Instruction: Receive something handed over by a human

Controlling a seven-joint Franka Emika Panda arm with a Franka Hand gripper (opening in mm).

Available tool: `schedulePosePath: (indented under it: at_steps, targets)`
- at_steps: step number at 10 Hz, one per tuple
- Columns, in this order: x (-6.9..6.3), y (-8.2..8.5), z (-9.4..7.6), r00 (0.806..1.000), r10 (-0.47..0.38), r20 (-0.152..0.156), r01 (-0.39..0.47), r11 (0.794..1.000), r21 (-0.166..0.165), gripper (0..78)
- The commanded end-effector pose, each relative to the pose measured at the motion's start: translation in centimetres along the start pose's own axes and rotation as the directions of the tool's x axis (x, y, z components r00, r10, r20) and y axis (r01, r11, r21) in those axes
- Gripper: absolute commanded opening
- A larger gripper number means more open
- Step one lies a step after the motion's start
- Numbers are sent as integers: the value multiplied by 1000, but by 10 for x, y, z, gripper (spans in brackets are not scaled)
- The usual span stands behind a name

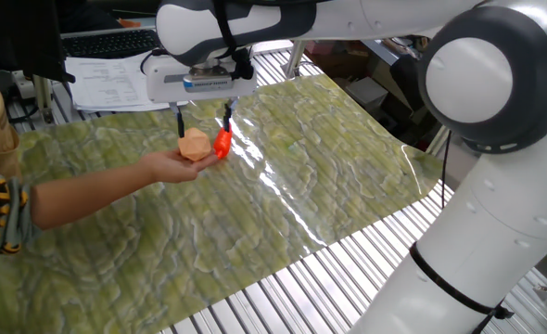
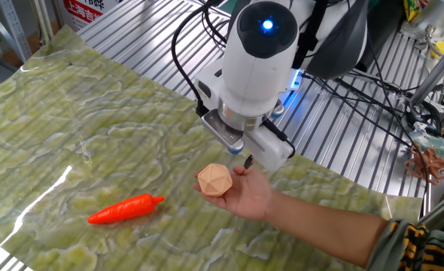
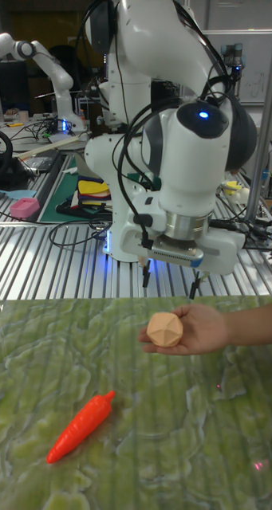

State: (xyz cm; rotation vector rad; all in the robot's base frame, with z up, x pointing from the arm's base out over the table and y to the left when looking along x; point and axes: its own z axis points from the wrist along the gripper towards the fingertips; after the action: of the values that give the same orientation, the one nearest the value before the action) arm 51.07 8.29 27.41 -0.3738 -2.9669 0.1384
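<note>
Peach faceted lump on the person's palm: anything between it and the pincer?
Nothing visible does. The open pincer hangs just above the lump, which lies exposed on the hand. The red chili-shaped item lies off to the side.

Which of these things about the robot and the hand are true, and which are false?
1. The peach faceted lump rests on the person's open hand. True.
2. The gripper is shut on the lump. False: its fingers are spread open above it, not touching.
3. The red-orange carrot toy lies on the green mat. True.
4. The hand holds the carrot toy. False: it lies apart from the hand.
5. The robot has a blue light glowing. True.
</note>
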Motion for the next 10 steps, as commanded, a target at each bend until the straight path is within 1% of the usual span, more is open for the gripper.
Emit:
schedulePosePath:
  at_steps: [1, 4, 5, 6, 7, 8, 9, 10]
  targets:
    - [-92, 54, 76, 980, 24, 195, -2, 993, -116, 774]
    - [-103, 59, 83, 979, 21, 203, 3, 993, -118, 774]
    - [-116, 60, 90, 979, 17, 206, 7, 994, -114, 774]
    - [-125, 60, 96, 979, 10, 206, 12, 994, -109, 774]
    - [-131, 58, 98, 979, -8, 204, 28, 995, -92, 774]
    - [-134, 57, 95, 981, -14, 192, 29, 996, -80, 774]
    - [-135, 56, 94, 983, -12, 181, 26, 997, -72, 774]
    - [-135, 57, 92, 987, -6, 161, 13, 999, -44, 774]
